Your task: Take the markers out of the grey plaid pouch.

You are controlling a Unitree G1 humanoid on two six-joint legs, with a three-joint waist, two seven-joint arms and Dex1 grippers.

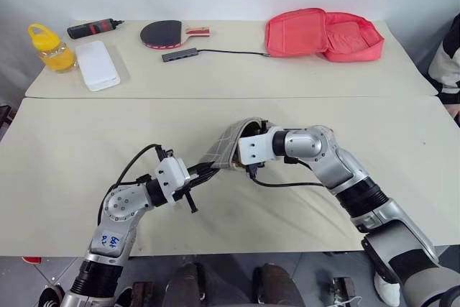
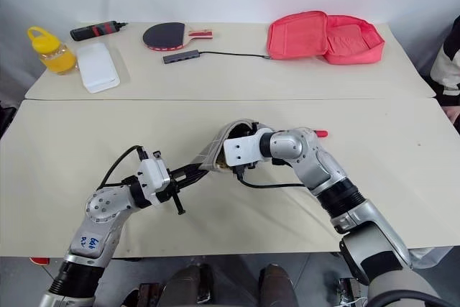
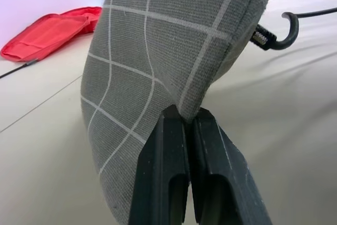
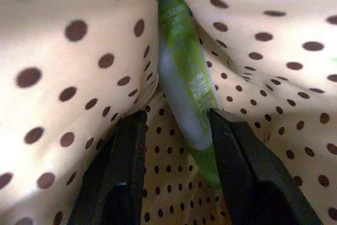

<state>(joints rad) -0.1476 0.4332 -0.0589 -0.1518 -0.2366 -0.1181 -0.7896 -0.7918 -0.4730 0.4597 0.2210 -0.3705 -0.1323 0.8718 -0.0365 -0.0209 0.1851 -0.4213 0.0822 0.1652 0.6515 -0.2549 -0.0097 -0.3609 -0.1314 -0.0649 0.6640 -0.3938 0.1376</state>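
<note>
Left wrist view, nearest item first: left hand (image 3: 187,122) pressed together on a fold at the lower end of the grey plaid pouch (image 3: 158,61), holding it up off the counter (image 1: 65,156). Head views agree: the pouch (image 1: 226,145) hangs between the two arms, its mouth turned toward the right arm.

Right hand (image 4: 176,130) is inside the pouch, among the cream lining with brown dots. Its fingers (image 4: 124,151) stand spread, one on each side of the green marker (image 4: 187,88), which lies slanting down the inner fold. One finger sits right against the marker's side; the other is apart from it, so no pinch yet.

Step in hand (my judgement): reaching in for the green marker, grasp not made. Next move calls for closing squarely on the barrel without catching lining, then drawing straight back out of the mouth while the left hand keeps the pouch taut.

Farther off: a small red tip (image 2: 320,134) pokes out from behind the right forearm, on the counter. It may be the red-ended marker; the arm covers the rest, cannot tell.

Hidden or unclear: the green marker's far end runs out of sight into the fold; the pouch mouth is covered by the right wrist in the head views.
</note>
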